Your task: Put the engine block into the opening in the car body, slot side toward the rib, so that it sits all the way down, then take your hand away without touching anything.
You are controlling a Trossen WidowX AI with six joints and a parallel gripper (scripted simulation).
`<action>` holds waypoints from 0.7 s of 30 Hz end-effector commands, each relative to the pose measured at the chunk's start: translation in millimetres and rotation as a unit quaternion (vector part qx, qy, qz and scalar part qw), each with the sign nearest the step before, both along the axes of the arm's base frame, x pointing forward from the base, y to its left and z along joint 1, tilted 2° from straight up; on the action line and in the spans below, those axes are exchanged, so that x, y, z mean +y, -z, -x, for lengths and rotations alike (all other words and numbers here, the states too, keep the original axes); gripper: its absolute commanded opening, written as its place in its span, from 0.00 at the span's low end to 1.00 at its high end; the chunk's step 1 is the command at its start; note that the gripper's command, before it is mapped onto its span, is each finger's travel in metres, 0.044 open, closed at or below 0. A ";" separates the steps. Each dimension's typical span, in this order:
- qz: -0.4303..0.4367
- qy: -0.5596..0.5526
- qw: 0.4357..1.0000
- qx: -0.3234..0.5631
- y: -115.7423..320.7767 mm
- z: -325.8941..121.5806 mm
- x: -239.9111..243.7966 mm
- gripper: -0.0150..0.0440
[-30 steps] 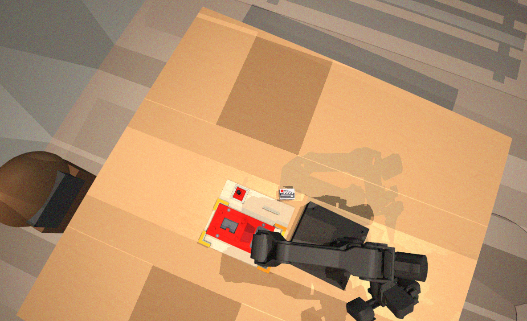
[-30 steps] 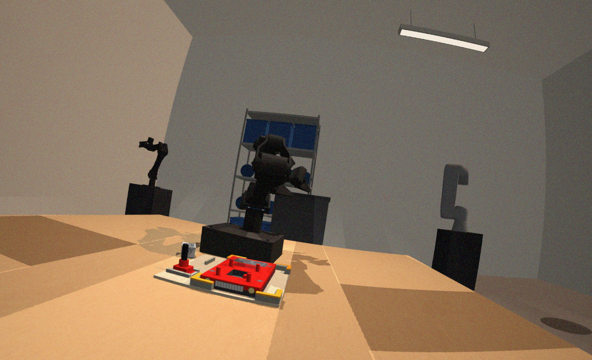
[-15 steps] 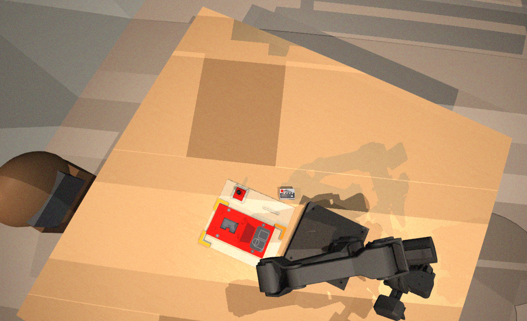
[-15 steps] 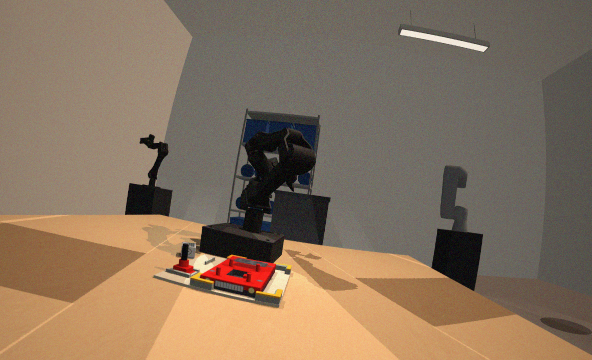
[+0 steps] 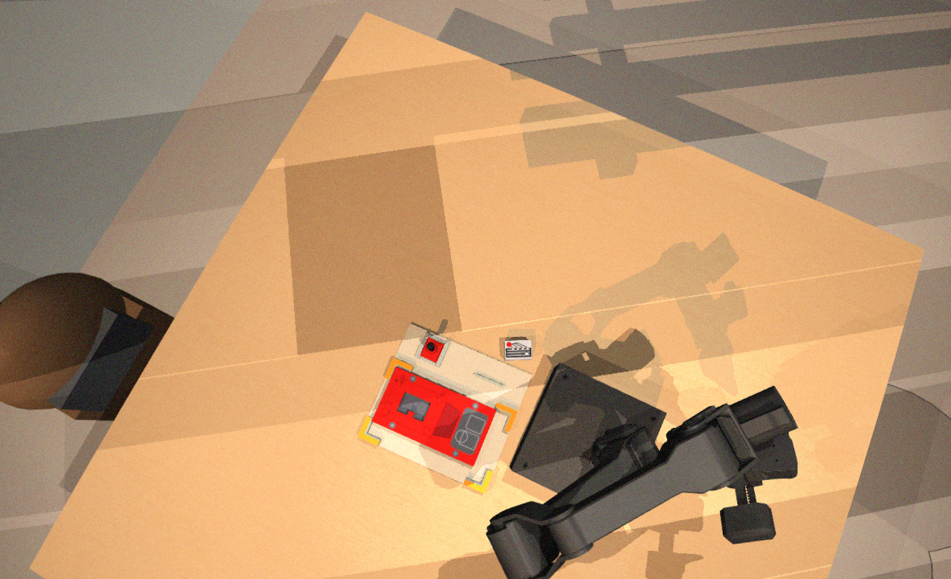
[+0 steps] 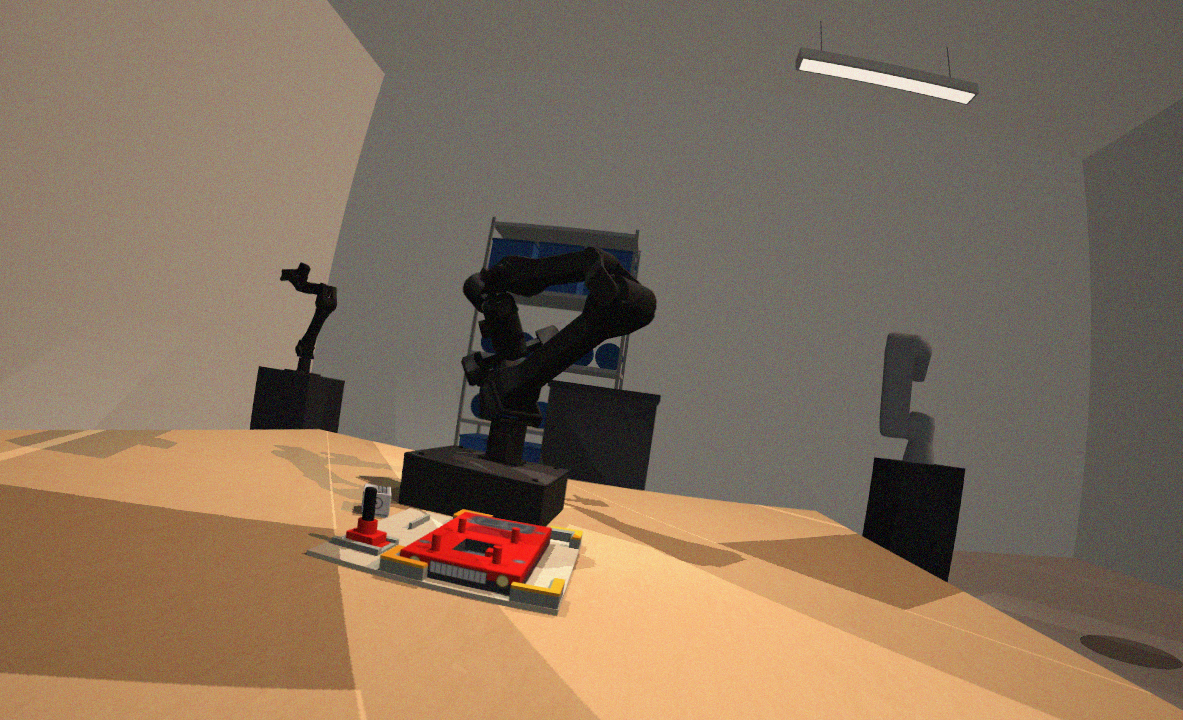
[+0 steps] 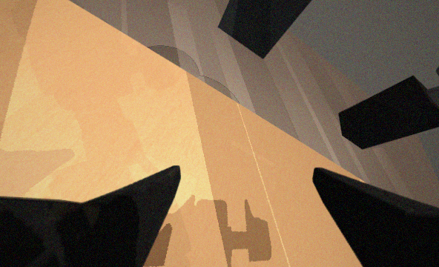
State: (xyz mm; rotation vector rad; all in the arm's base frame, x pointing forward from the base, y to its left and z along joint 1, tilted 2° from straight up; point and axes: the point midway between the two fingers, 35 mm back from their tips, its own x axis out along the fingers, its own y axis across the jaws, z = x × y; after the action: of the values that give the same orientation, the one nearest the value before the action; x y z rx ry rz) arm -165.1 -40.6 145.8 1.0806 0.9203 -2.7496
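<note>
Claw (image 5: pixel 749 494) (image 6: pixel 510 352) (image 7: pixel 246 174) open, empty; printed cube (image 5: pixel 517 349) (image 6: pixel 382 501) near black base (image 5: pixel 559 375) (image 6: pixel 479 489).

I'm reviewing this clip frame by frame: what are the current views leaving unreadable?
- Slot on the engine block: too small in the top and exterior views.
- Side print on the white box: too small in the exterior view.
- One end of the arm: cut off by the top view's lower edge.
- Shelf rack: partly hidden behind the arm in the exterior view.
</note>
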 end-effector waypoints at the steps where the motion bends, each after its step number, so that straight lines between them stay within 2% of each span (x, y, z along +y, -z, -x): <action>1: -0.015 -0.060 0.998 -0.021 1.0 -2.9 -19.3 1.00; 11: -0.061 -0.212 0.973 -0.068 7.5 -21.2 -64.5 1.00; 21: -0.113 -0.362 0.919 -0.105 15.0 -51.6 -104.8 1.00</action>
State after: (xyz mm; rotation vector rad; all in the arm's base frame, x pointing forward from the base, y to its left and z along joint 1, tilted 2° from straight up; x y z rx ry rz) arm -122.7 -133.5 131.7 0.8456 1.2676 -2.0213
